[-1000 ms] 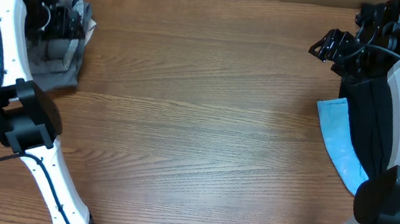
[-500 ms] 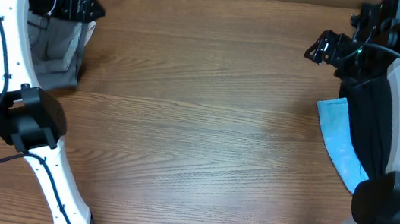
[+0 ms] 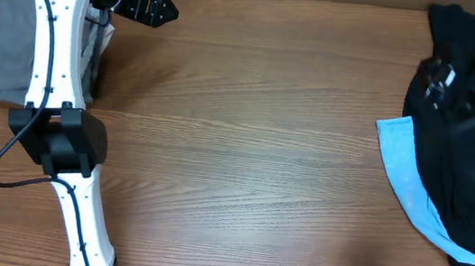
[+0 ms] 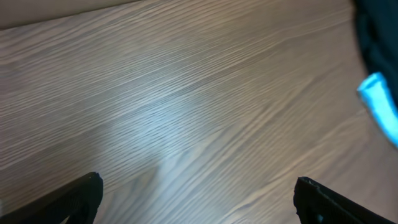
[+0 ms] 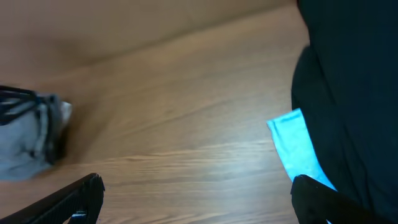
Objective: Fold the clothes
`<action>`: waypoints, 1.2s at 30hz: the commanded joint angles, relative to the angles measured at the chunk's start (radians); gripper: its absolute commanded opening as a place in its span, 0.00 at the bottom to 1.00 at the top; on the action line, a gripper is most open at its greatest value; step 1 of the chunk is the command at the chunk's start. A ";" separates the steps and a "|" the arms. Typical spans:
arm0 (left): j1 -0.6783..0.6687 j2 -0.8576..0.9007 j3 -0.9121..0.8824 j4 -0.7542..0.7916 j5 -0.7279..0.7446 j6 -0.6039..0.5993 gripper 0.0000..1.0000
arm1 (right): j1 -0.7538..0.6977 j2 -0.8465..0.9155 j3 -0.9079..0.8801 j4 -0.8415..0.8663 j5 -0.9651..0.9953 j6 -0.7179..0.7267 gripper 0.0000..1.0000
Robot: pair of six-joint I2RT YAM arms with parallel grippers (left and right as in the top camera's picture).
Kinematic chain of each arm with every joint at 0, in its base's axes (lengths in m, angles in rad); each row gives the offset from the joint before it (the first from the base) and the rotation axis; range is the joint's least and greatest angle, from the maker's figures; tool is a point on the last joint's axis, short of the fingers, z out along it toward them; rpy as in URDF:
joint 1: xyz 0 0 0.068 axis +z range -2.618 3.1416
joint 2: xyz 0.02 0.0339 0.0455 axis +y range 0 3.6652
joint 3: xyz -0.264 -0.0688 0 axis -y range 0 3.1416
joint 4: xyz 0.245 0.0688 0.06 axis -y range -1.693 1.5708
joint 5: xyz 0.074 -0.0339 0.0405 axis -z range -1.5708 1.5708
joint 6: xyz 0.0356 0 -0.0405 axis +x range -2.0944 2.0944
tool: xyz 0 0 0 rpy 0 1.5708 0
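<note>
A folded grey garment (image 3: 4, 41) lies at the table's far left; it also shows in the right wrist view (image 5: 28, 146). A black garment (image 3: 469, 171) lies heaped at the right on top of a light blue garment (image 3: 401, 167). My left gripper (image 3: 149, 4) is open and empty, just right of the grey garment near the back edge. In the left wrist view its fingers (image 4: 74, 196) are spread over bare wood. My right gripper (image 3: 448, 79) is a motion blur over the black garment. In the right wrist view it (image 5: 196, 190) is open and empty, with the blue garment (image 5: 298, 149) ahead.
The wooden table (image 3: 245, 143) spreads between the two piles. The black garment (image 4: 379, 25) and the blue garment (image 4: 379, 102) show at the right edge of the left wrist view. The left arm (image 3: 53, 47) lies across the grey garment.
My left gripper has moved right, off the grey garment, and hangs over bare wood. My right arm has swung away fast and blurs, uncovering more of the black garment.
</note>
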 commanded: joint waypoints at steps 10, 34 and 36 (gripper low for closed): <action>-0.002 -0.029 0.018 0.001 -0.209 -0.011 1.00 | -0.001 -0.079 0.014 0.001 -0.028 -0.001 1.00; -0.002 -0.029 0.018 0.001 -0.208 -0.011 1.00 | 0.115 -0.944 -1.511 1.220 0.103 -0.063 1.00; -0.002 -0.029 0.018 0.001 -0.209 -0.011 1.00 | 0.106 -1.034 -1.671 1.314 0.096 -0.061 1.00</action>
